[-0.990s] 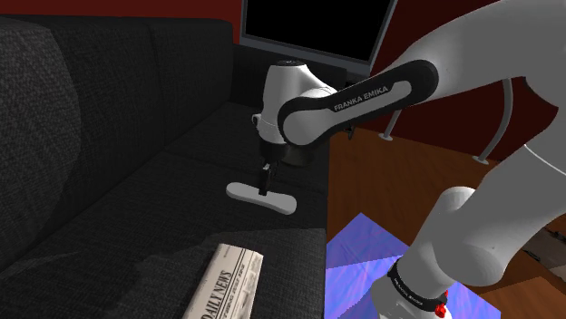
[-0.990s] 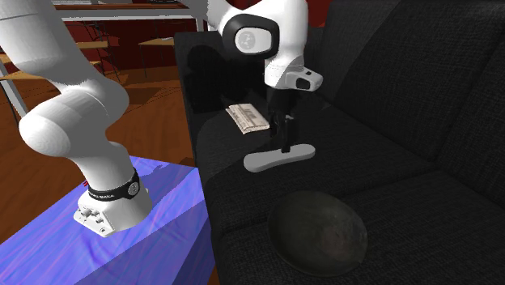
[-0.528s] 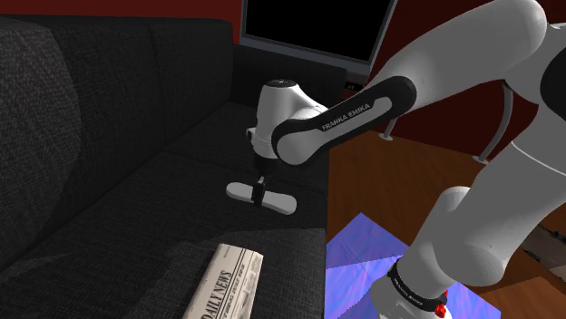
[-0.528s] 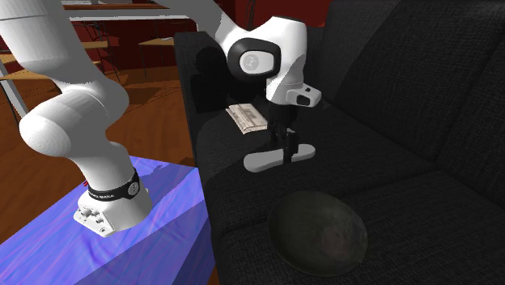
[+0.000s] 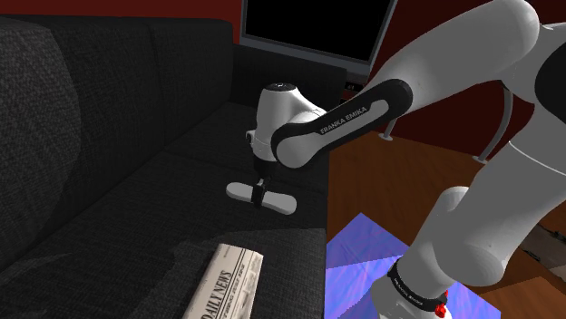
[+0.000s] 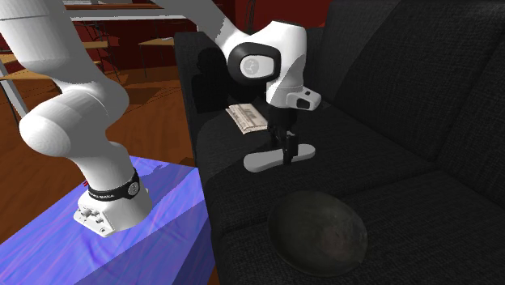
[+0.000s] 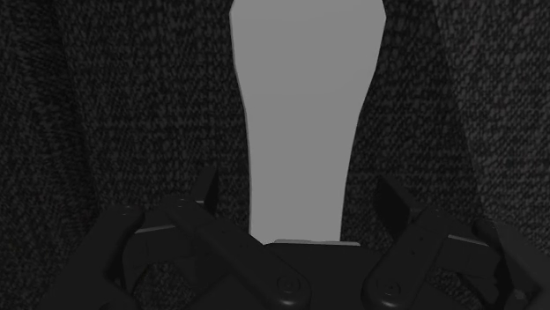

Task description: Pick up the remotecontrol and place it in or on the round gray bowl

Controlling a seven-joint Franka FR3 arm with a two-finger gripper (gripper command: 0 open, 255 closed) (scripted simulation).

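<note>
The remote control (image 5: 283, 203) is drawn plain pale grey, a long flat piece with wider ends and a narrower waist, and it lies flat on the seat of a dark woven sofa (image 5: 109, 136), near the seat's front edge. The black gripper (image 5: 261, 189) points straight down at it from the end of the white arm, low over the remote's middle, so in the shoulder view the two pale ends stick out on either side of the hand. In the wrist view the remote control (image 7: 304, 114) runs away from the gripper (image 7: 298, 189) along the dark fabric, and the fingers stand apart on either side of its narrow waist, with sofa showing between each finger and the remote's edge – they straddle it without clasping it. In the second exterior view the gripper (image 6: 286, 154) sits down on the remote control (image 6: 259, 162), and the round dark grey bowl (image 6: 317, 231) rests on the same sofa (image 6: 388, 121) seat, nearer the camera and apart from the remote. A folded newspaper (image 6: 248, 118) lies on the seat beyond the remote – the remote is between newspaper and bowl. The arm's base stands on a blue-violet stand (image 6: 162, 235) beside the sofa
</note>
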